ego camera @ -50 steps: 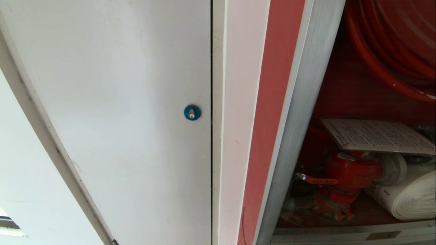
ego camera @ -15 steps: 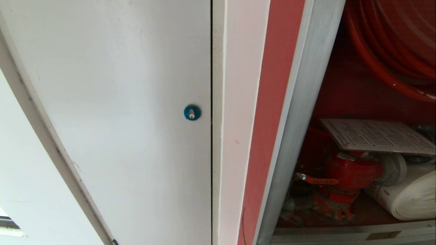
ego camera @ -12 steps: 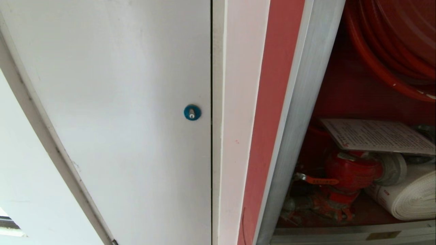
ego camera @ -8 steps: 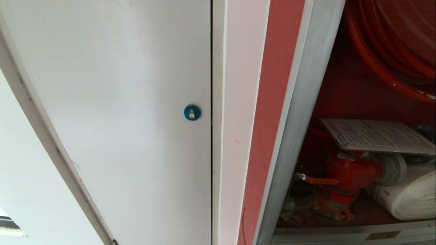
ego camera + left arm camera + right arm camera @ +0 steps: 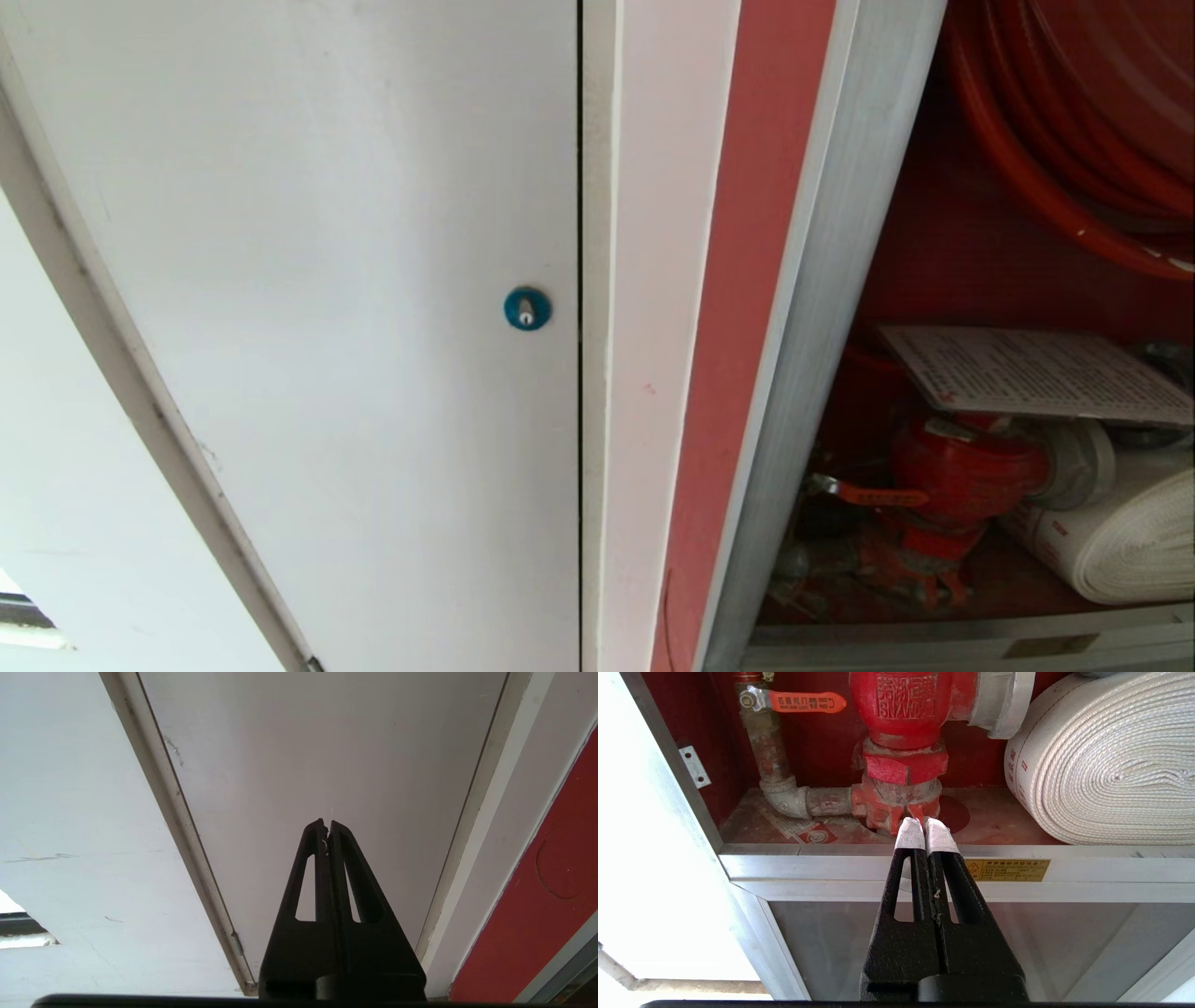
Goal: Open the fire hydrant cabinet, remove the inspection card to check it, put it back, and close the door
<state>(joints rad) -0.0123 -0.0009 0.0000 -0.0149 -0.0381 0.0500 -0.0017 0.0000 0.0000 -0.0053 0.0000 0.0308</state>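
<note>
Head view, left to right. Pale wall [image 5: 56, 485] along the left edge and lower left. Then 1 plain white panel [image 5: 355, 280] filling the left half, with 1 blue round lock [image 5: 527, 309] near its right edge at mid-height. Next, 1 white vertical strip [image 5: 644, 327], 1 salmon-red band [image 5: 747, 280], then the brushed-aluminium frame [image 5: 822, 327] of the fire hydrant cabinet slanting from upper right toward bottom centre.

Right third: cabinet interior exposed, red inside; the door not seen in any view. Upper right: red hose reel [image 5: 1074, 121], cut by the frame edge. Right of centre, at mid-height: 1 inspection card [image 5: 1027, 373], pale, covered in rows of fine print, lying flat across the top of 1 red valve [image 5: 962, 467]. Below and left of the valve body: 1 orange-red lever handle [image 5: 873, 495]. Lower right: 1 rolled white hose [image 5: 1120, 541], just beside the valve's pale outlet. Bottom right: aluminium sill carrying 1 small brass plate [image 5: 1050, 646].

Neither arm in the head view.

Left wrist view: left gripper [image 5: 327, 826], plain black fingers pressed together, empty, pointing at the white panel.

Right wrist view: right gripper [image 5: 923, 828], 2 white-taped tips pressed together, empty, pointing toward the base of the valve just over the sill; smaller lower glass pane [image 5: 831, 942] beneath the sill.
</note>
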